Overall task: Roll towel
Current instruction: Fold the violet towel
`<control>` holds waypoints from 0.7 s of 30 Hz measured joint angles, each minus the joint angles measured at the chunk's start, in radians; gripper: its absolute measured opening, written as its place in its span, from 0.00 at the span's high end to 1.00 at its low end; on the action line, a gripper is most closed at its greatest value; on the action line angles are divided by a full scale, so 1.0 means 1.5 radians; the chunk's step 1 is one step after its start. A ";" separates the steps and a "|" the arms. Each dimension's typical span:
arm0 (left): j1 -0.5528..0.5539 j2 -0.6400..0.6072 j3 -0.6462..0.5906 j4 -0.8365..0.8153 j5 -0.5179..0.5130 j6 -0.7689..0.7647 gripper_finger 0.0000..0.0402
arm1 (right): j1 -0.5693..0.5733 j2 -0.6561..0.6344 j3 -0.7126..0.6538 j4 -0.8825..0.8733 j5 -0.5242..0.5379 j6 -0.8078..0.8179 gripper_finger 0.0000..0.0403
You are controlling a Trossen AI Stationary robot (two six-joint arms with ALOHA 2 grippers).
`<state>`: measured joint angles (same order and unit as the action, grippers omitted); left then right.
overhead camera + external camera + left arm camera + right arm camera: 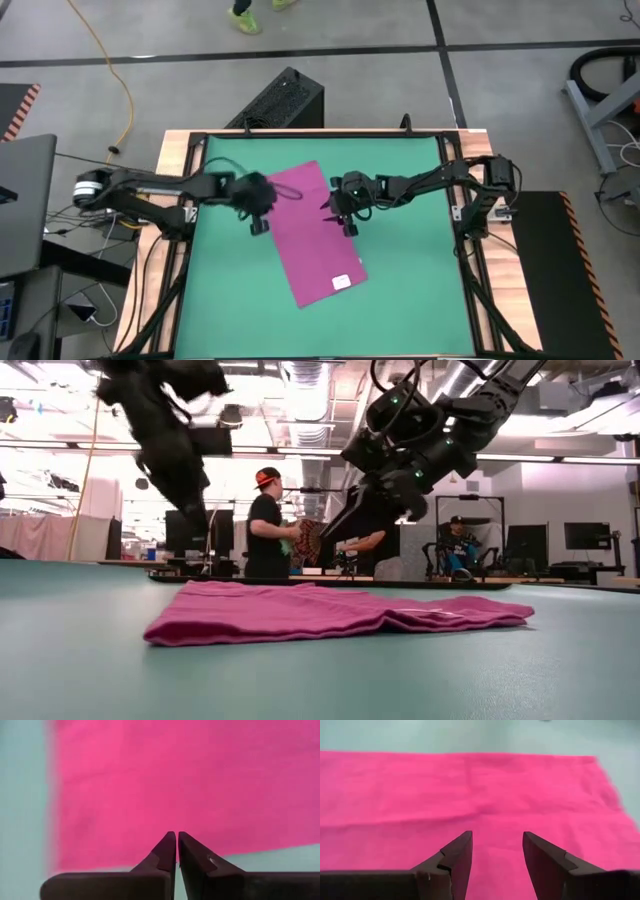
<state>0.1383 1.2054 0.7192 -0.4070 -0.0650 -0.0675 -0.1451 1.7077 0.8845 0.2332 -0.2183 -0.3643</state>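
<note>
The magenta towel lies flat on the green mat as a long strip, slanting from far left to near right. Its white tag sits near its near end. My left gripper hangs shut in the air over the towel's left long edge. My right gripper hovers open over the towel's right long edge, with the cloth spread below and ahead of its fingers. In the low view both grippers stand well above the towel.
A black box stands just past the table's far edge. The mat has bare room to the right and near side of the towel. People stand and sit in the room beyond the table.
</note>
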 joint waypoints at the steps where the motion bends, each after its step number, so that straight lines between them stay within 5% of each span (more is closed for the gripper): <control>1: -0.021 -0.024 -0.027 0.046 0.004 -0.022 0.95 | 0.000 0.000 -0.001 -0.003 -0.009 -0.007 0.51; 9: -0.153 -0.089 -0.190 0.313 -0.110 -0.079 0.82 | -0.003 0.000 -0.025 -0.010 -0.010 -0.023 0.42; 21: -0.207 0.073 -0.200 0.382 -0.175 -0.181 0.59 | -0.013 0.000 -0.027 -0.009 0.005 -0.039 0.36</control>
<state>-0.1726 1.3147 0.4193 0.1657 -0.3279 -0.3386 -0.1647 1.7073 0.8442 0.2204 -0.2111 -0.4229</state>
